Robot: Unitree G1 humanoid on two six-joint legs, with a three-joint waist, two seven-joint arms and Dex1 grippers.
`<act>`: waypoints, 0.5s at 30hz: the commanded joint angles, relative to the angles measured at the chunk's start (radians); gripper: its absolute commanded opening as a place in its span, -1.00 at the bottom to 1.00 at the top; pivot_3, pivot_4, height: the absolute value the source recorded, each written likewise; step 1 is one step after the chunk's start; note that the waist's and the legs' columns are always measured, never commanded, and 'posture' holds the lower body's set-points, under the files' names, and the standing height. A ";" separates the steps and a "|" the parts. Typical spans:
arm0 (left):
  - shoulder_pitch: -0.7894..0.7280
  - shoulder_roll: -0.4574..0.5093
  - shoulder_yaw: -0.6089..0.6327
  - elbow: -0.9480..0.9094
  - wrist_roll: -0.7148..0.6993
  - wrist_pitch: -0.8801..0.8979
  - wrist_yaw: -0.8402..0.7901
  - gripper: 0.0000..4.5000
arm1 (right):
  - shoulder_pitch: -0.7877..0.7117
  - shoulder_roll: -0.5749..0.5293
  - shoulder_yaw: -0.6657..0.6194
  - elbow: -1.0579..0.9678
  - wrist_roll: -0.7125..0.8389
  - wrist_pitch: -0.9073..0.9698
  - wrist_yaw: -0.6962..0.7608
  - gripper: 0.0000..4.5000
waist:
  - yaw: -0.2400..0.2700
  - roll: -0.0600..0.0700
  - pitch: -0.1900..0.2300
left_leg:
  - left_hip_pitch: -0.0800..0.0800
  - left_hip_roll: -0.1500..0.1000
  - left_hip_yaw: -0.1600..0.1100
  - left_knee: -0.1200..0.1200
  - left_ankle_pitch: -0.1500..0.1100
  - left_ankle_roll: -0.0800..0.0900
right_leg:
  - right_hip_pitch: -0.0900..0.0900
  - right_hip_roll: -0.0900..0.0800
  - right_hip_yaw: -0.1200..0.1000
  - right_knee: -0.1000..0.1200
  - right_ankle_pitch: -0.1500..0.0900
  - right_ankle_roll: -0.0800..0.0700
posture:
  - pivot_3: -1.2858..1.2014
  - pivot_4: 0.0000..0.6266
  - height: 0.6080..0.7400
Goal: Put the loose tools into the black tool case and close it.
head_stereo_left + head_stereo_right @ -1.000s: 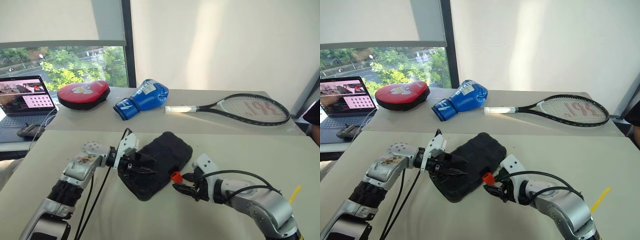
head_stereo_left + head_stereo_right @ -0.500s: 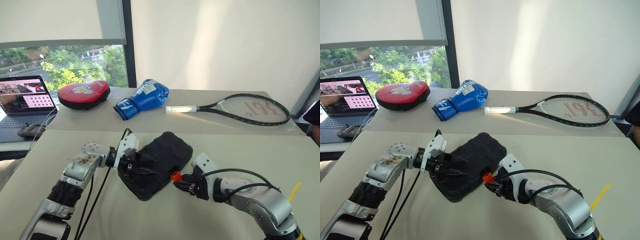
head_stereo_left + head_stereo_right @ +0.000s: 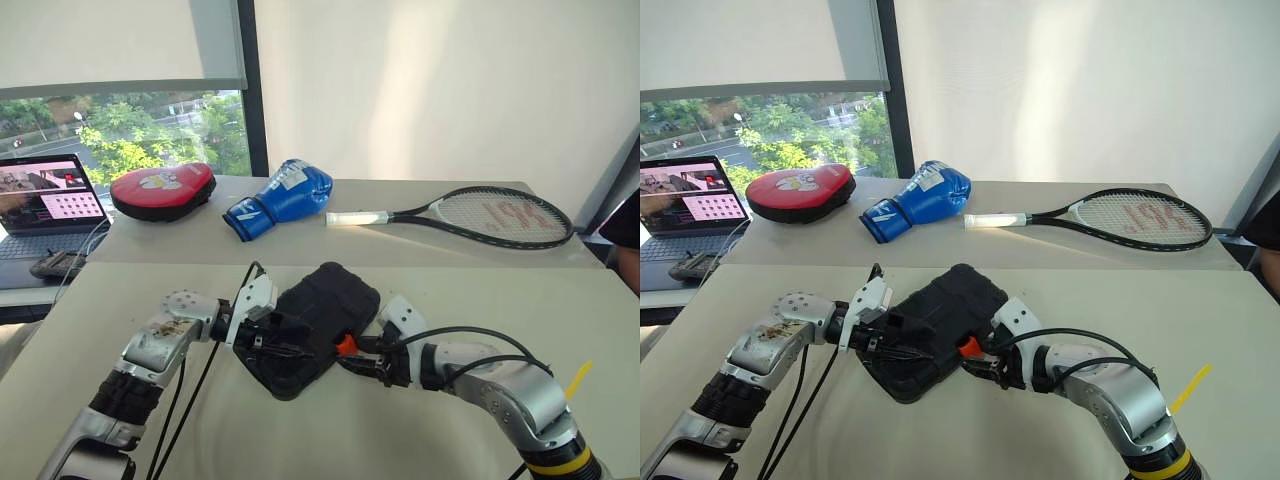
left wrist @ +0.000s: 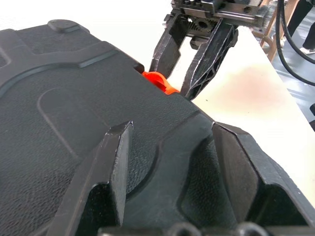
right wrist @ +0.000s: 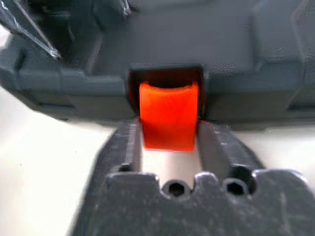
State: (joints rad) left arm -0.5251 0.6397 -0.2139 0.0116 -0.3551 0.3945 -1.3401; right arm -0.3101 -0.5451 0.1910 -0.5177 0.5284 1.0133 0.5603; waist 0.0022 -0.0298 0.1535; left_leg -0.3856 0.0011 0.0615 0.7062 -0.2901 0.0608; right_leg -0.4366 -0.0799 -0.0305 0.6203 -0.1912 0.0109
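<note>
Left eye view: a pale beige table fills the near ground, a second beige table butted against its far edge, both set before a cream wall and a window with a roller blind half down over green trees. On the far table lie a red-black punch pad near its left end, a blue boxing glove at the middle and a tennis racket toward the right; red letters on the racket strings are too faint to read. An open laptop stands on a lower surface at far left. The closed black tool case lies slantwise near the far edge of the near table, between the two arms. The left gripper rests on the case's left end, its fingers parted and lying over the textured lid. The right gripper meets the case's near-right edge at the small orange latch.

The left wrist view shows the lid's grained shell close up, with the right gripper's two fingers straddling the latch from the table side. The right wrist view shows the latch standing out from its recess, the right fingers spread to either side of it, close against its edges; whether they press on it cannot be told
</note>
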 commanded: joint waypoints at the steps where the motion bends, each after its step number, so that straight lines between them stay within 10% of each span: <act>1: 0.021 0.009 -0.020 -0.011 0.016 0.030 0.014 0.21 | 0.016 -0.044 -0.092 -0.082 0.018 -0.026 0.011 0.53 | 0.001 0.000 0.000 | 0.000 0.000 0.000 0.000 0.000 0.000 | 0.000 0.000 0.000 0.000 0.000 0.000 | 0.03 -0.52 1.00; 7: 0.020 0.004 -0.021 -0.020 0.015 0.044 0.029 0.21 | 0.116 -0.091 -0.248 -0.170 0.155 0.078 0.019 0.00 | 0.010 0.000 0.000 | -0.001 0.000 0.000 0.002 -0.001 0.001 | 0.000 -0.001 -0.001 0.000 0.000 0.000 | 0.03 -0.52 1.00; 15: 0.008 0.001 -0.029 -0.016 0.018 0.045 0.031 0.21 | 0.019 -0.011 -0.097 -0.042 0.080 0.058 -0.051 -0.99 | 0.006 0.000 0.000 | 0.000 0.000 0.000 0.004 -0.001 0.001 | 0.000 -0.001 0.001 0.003 -0.001 0.000 | 0.03 -0.52 1.00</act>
State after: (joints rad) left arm -0.5251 0.6359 -0.2202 -0.0084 -0.3539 0.4236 -1.3070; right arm -0.2741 -0.5621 0.0654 -0.5798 0.6362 1.0965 0.5221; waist 0.0083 -0.0298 0.1534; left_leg -0.3855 0.0011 0.0619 0.7107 -0.2908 0.0619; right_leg -0.4364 -0.0802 -0.0291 0.6234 -0.1917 0.0112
